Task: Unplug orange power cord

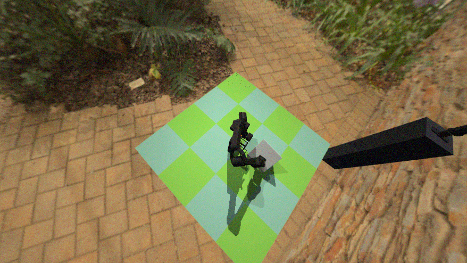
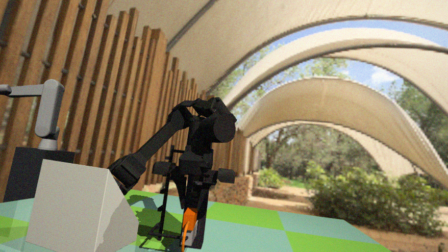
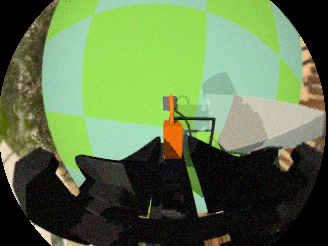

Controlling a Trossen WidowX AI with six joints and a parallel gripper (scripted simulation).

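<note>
Two fingers parted around the orange plug (image 2: 190, 218) (image 3: 173, 141), not gripping; we clear out next.
Top: our arm (image 1: 235, 140) (image 2: 159, 142) covers the worksite; finger state unreadable. Exterior: plug low between the tool's (image 2: 191, 224) (image 3: 175, 140) fingers, by a grey piece (image 2: 190, 238); we can't tell if it's seated. Wrist: tool released, partway open, cord (image 2: 184, 234) (image 3: 171, 107) running forward. We'd confirm it's unplugged, widen evenly, then back straight off, without snagging the cord.
</note>
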